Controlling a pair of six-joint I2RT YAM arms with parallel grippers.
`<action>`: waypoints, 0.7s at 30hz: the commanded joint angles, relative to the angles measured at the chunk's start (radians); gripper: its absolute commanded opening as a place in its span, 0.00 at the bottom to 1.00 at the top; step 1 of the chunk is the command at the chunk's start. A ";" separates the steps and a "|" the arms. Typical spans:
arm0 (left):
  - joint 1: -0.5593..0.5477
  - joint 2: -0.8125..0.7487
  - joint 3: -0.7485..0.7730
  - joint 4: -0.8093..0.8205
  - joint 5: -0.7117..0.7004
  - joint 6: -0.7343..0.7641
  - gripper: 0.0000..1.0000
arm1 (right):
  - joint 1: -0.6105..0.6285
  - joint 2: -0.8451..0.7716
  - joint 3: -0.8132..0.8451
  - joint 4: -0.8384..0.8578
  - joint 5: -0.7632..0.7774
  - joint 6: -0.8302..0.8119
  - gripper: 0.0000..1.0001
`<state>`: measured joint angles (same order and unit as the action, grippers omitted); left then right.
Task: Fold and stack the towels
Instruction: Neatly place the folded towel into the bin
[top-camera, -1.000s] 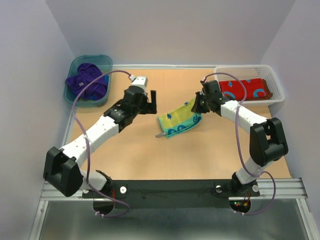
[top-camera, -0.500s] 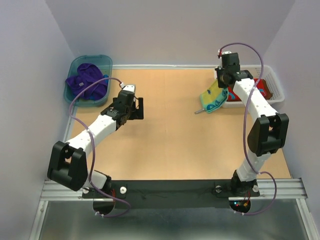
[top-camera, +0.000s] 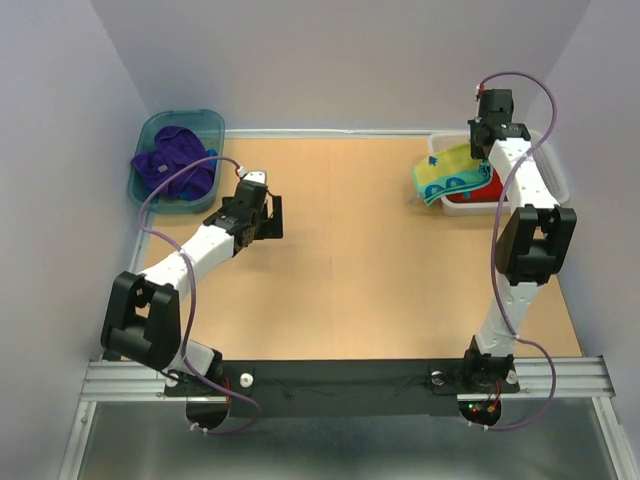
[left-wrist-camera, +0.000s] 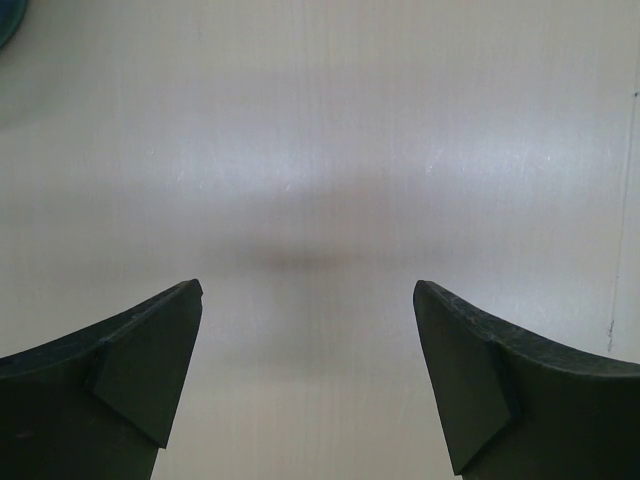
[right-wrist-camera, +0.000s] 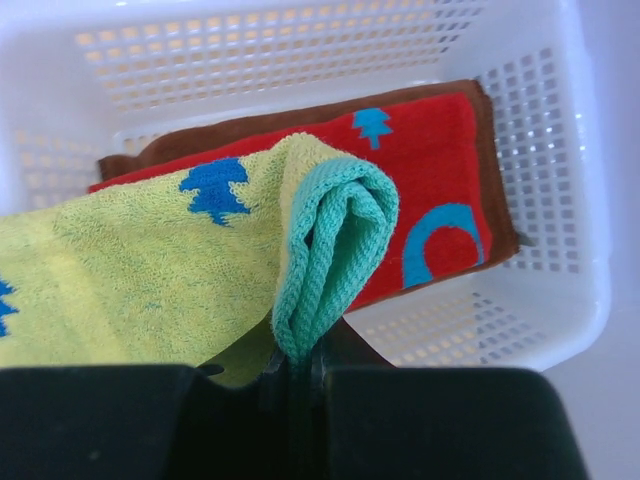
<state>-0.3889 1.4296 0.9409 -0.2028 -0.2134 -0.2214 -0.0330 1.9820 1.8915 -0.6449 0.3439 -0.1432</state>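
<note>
My right gripper (right-wrist-camera: 300, 360) is shut on the teal edge of a folded teal-and-yellow patterned towel (right-wrist-camera: 150, 280), holding it in the air over the white mesh basket (right-wrist-camera: 560, 150). From above, that towel (top-camera: 452, 174) hangs at the basket's left end below the right gripper (top-camera: 482, 150). A red towel with blue marks (right-wrist-camera: 440, 190) lies flat in the basket on top of a brown towel (right-wrist-camera: 495, 170). A purple towel (top-camera: 176, 167) sits bunched in the teal tub (top-camera: 150, 128). My left gripper (top-camera: 268, 216) is open over bare table, holding nothing; its fingers (left-wrist-camera: 140, 350) stand wide apart.
The white mesh basket (top-camera: 548, 165) stands at the back right corner, the teal tub at the back left. Lilac walls close in the table (top-camera: 350, 280) on three sides. A black rail (top-camera: 340, 385) with both arm bases runs along the near edge.
My right arm has swung from the table's middle to the back right, carrying the teal-and-yellow towel over the basket. My left arm has drawn back to the left, still open.
</note>
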 joint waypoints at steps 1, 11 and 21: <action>0.002 -0.001 0.004 0.023 -0.012 0.004 0.99 | -0.016 0.026 0.081 0.025 0.066 -0.047 0.00; 0.004 0.018 -0.001 0.026 0.000 0.005 0.99 | -0.056 0.064 0.133 0.076 0.101 -0.090 0.00; 0.002 0.043 0.001 0.023 0.011 0.008 0.99 | -0.076 0.135 0.184 0.094 0.119 -0.144 0.00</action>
<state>-0.3889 1.4708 0.9409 -0.1982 -0.2077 -0.2211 -0.0963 2.0945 2.0274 -0.6128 0.4332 -0.2516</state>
